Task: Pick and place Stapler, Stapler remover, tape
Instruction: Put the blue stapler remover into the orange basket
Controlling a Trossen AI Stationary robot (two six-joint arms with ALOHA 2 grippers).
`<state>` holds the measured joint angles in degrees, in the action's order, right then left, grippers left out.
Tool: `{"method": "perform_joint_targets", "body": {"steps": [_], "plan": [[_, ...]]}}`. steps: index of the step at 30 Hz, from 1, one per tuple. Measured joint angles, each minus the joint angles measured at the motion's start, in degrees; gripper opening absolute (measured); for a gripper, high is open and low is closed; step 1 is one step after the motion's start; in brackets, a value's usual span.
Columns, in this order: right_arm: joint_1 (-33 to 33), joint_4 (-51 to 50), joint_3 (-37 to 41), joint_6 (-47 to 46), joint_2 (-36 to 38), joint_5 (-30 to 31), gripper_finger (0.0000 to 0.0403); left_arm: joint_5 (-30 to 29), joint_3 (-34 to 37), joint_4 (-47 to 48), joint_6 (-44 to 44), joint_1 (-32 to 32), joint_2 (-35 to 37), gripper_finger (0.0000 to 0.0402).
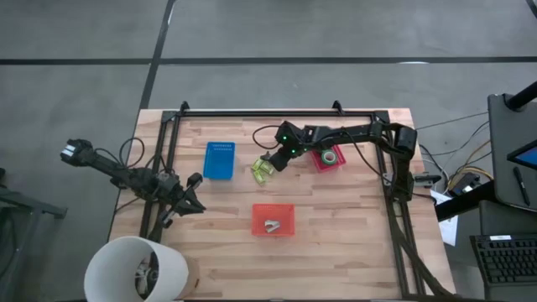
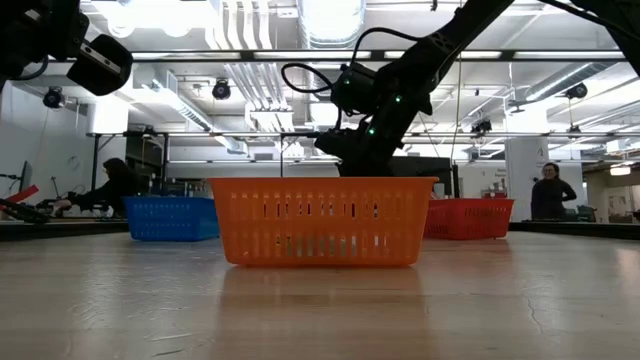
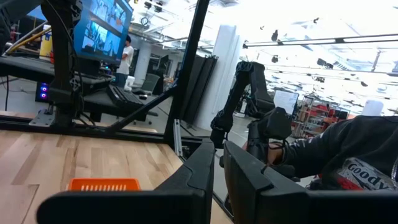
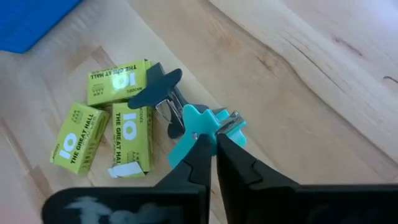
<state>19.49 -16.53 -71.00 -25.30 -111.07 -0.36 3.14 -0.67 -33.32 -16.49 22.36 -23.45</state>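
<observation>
My right gripper (image 4: 213, 144) reaches in from the right side to mid-table (image 1: 272, 163) and is shut, empty, above a teal stapler remover (image 4: 198, 122). A dark stapler remover (image 4: 159, 92) lies against it, partly on three yellow-green staple boxes (image 4: 113, 118) that lie flat on the wood (image 1: 261, 169). A green tape roll (image 1: 331, 156) sits in the red bin (image 1: 320, 161). A small grey item (image 1: 271, 225) lies in the orange bin (image 1: 273, 210). No stapler shows. My left gripper (image 1: 194, 196) waits near the left edge, shut (image 3: 217, 163). My right gripper holds nothing; it is over the teal stapler remover with both fingertips together, coming from above and pointing down. The fingertips hide part of the remover. The remover's metal jaws (image 4: 231, 123) stick out beside the fingers. Whether it is lifted off the wood, I cannot tell.
The blue bin (image 1: 220, 159) stands left of the boxes, the orange bin nearer the front edge, the red bin to the right. A white cylinder (image 1: 134, 268) overhangs the front left corner. People stand in the room beyond the table (image 2: 548, 190).
</observation>
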Motion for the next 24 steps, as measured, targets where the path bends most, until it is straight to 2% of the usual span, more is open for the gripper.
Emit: {"method": "perform_joint_targets", "body": {"steps": [5, 12, 24], "plan": [[-0.5, -0.3, 0.0, 0.2, 0.6, 0.4, 0.001, 0.0, 0.0, 0.0, 0.0, 0.0, 0.0, 0.0039], [-4.4, -1.9, 0.1, 2.0, 4.8, 0.6, 0.0008, 0.0, 0.0, 0.0, 0.0, 0.0, 0.0, 0.0039], [-18.3, -5.6, 0.1, 8.6, 10.8, -0.1, 0.0008, 0.0, 0.0, 0.0, 0.0, 0.0, 0.0, 0.0039]]}}
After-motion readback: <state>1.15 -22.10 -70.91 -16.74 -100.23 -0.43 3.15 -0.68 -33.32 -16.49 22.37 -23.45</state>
